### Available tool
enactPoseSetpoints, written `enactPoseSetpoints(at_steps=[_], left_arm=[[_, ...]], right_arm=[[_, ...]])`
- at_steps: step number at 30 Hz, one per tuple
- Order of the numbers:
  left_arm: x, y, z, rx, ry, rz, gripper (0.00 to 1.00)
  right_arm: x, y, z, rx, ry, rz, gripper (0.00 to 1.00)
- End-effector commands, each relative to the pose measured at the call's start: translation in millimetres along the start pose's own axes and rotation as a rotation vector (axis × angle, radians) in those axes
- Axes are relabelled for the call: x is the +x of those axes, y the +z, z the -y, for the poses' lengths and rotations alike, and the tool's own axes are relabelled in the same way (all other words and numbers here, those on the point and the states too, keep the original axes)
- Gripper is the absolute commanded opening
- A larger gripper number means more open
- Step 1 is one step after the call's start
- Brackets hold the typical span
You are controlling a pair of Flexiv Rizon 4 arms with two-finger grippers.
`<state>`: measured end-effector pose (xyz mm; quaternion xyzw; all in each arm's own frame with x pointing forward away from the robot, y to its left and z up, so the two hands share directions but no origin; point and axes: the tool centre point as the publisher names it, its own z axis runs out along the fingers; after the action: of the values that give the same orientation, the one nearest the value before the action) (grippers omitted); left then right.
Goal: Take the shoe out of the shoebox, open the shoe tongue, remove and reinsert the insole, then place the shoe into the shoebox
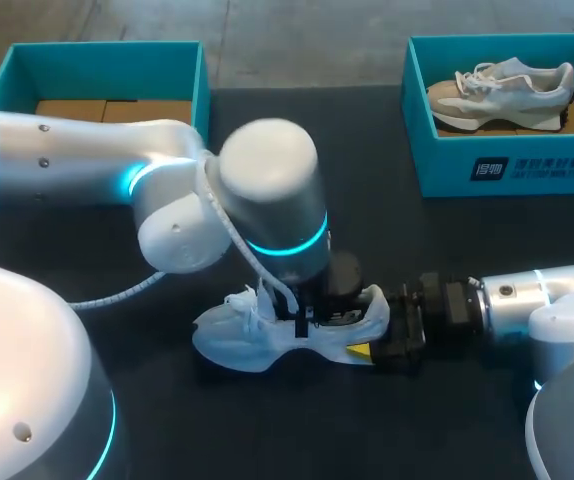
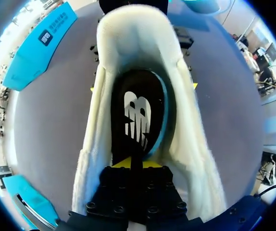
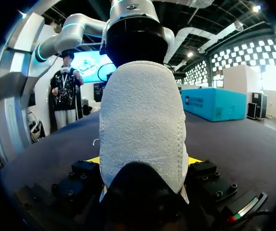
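Note:
A white shoe [image 1: 257, 340] lies on the dark table near the front, toe to the left. My left gripper [image 1: 302, 322] comes down from above into its opening. In the left wrist view the yellow tips of the left gripper [image 2: 135, 163] stand pinched together on the near end of the black insole [image 2: 138, 113], which has a white logo and sits inside the shoe [image 2: 128, 33]. My right gripper [image 1: 377, 338] is at the heel. From the right wrist, the heel of the shoe [image 3: 140, 125] fills the space between the fingers of the right gripper [image 3: 143, 161], held from both sides.
A teal shoebox [image 1: 512, 165] at the back right holds a second, beige-and-white shoe [image 1: 502, 92]. Another teal box [image 1: 17, 70] stands at the back left, with cardboard inside. My left arm's big elbow hangs over the table's middle.

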<state>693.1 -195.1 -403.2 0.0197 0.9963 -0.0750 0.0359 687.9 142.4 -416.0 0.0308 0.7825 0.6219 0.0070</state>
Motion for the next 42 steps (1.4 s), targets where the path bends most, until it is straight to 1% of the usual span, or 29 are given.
enactPoseSetpoints(at_steps=[1,7,13,21,29,33,37,42], left_arm=[[-7.5,-13,-10,0.06,0.014,-0.078,0.0],[0.9,-27,-13,0.111,0.042,-0.153,0.0],[8.5,-36,-13,0.149,0.065,-0.2,0.0],[16.7,-42,-13,0.163,0.083,-0.208,0.0],[18.5,-50,-12,0.182,0.088,-0.205,0.0],[16.0,-52,-10,0.197,0.089,-0.262,0.0],[12.5,-53,-10,0.204,0.09,-0.283,0.0],[10.0,-52,-7,0.173,0.082,-0.281,0.0]], right_arm=[[3.6,3,-1.9,0.003,0.0,0.002,0.0],[3.6,3,-1.9,0.003,0.0,0.002,0.0],[3.6,3,-1.9,0.003,0.0,0.002,0.0],[3.6,3,-1.9,0.003,0.0,0.002,0.0],[3.6,3,-1.9,0.003,0.0,0.002,0.0],[3.6,3,-1.9,0.003,0.0,0.002,0.0],[3.6,3,-1.9,0.003,0.0,0.002,0.0],[3.6,3,-1.9,0.003,0.0,0.002,0.0]])
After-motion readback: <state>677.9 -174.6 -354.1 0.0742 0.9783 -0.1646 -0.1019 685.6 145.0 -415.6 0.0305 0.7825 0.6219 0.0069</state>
